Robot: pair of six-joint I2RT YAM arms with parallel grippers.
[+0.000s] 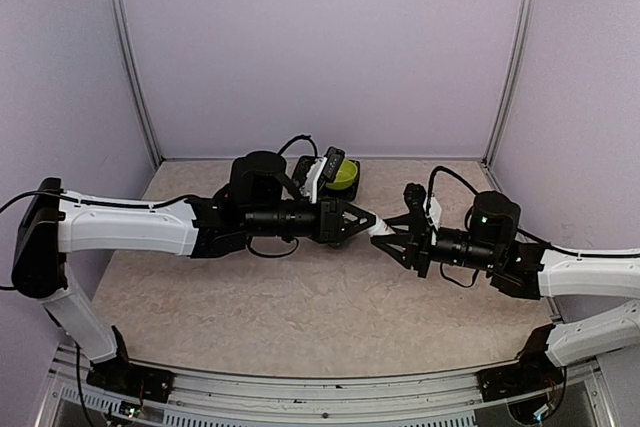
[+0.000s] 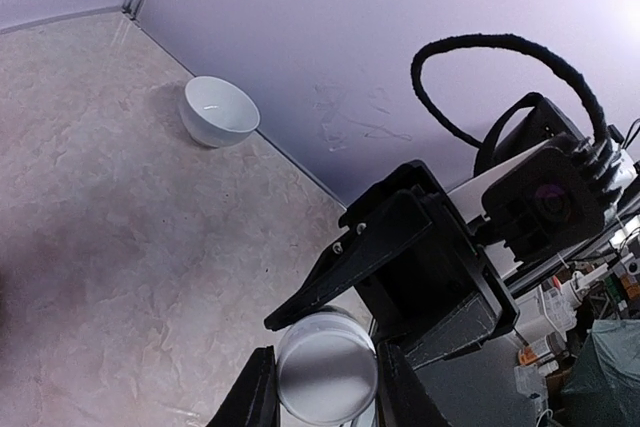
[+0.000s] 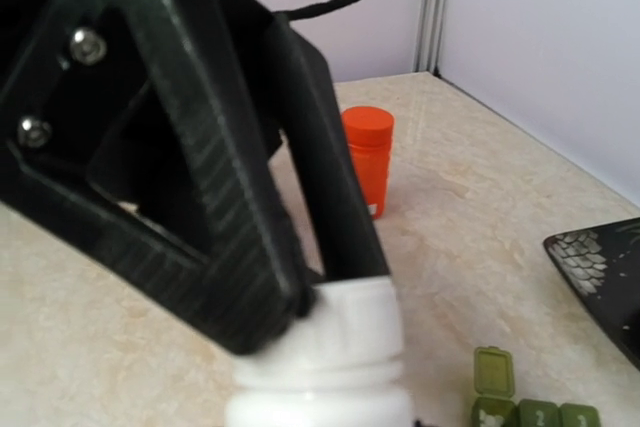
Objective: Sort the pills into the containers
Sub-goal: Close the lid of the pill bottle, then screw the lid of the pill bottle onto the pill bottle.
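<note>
Bottle (image 1: 383, 230) of white plastic in mid-air over the table (image 1: 250, 297), caught between 2 arms meeting tip to tip at the middle of the top view.

Left fingers (image 2: 252, 397) clenched on its round end, 1 black pad on each side of the white disc in the left wrist view.

Right fingers (image 2: 320, 297) closed on the same bottle from the opposite end (own tips cut off below the right wrist frame, so grip read from the left wrist view, with 1 long black finger flat against the bottle's side).

Containers (image 3: 535, 414) on the table at the lower right of the right wrist view, just beside the bottle in the frame and well below it: 3 small green boxes in a row, partly cut by the bottom edge, with the lid (image 3: 493, 372) of the left-end box standing up open. Contents too small to tell.

Orange bottle (image 3: 367, 159) upright on the table farther back, near the wall corner. White bowl (image 2: 218, 112) on the table near the right wall. Dark tray (image 3: 600, 267) at the right edge, near the containers but apart from them.
</note>
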